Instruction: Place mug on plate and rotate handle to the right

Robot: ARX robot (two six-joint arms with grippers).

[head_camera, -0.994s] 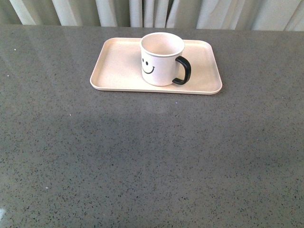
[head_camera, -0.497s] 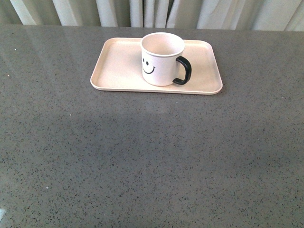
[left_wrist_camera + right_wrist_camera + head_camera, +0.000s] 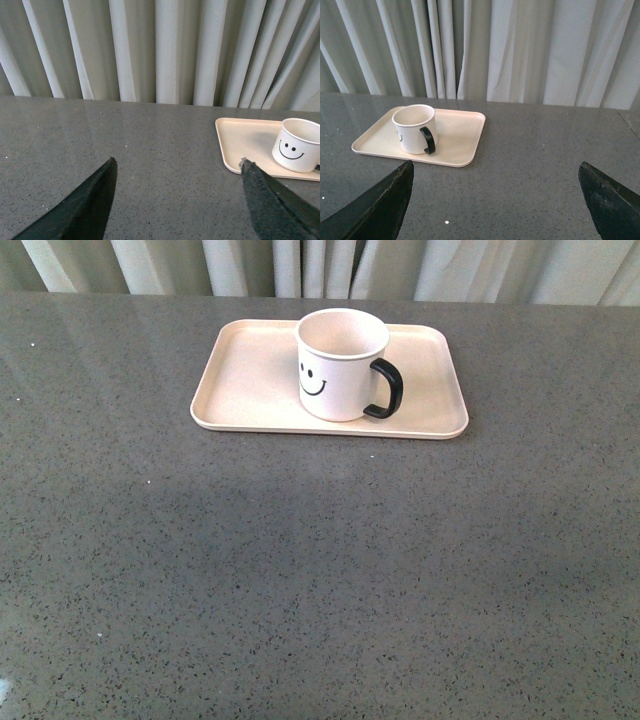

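One mug (image 3: 340, 365) stands upright on the plate (image 3: 250, 390), right of its middle, with a black smiley (image 3: 313, 380) facing me and the handle (image 3: 387, 388) pointing to my right. My left fingers (image 3: 90, 205) and right fingers (image 3: 380, 205) are spread wide over the bench (image 3: 300, 570), well apart from the plate. The left wrist view cuts the handle off at its edge, and in the right wrist view the smiley is mostly turned away.

Indoor test setup: grey stone counter (image 3: 320, 570) w/ curtain backdrop (image 3: 165, 50).
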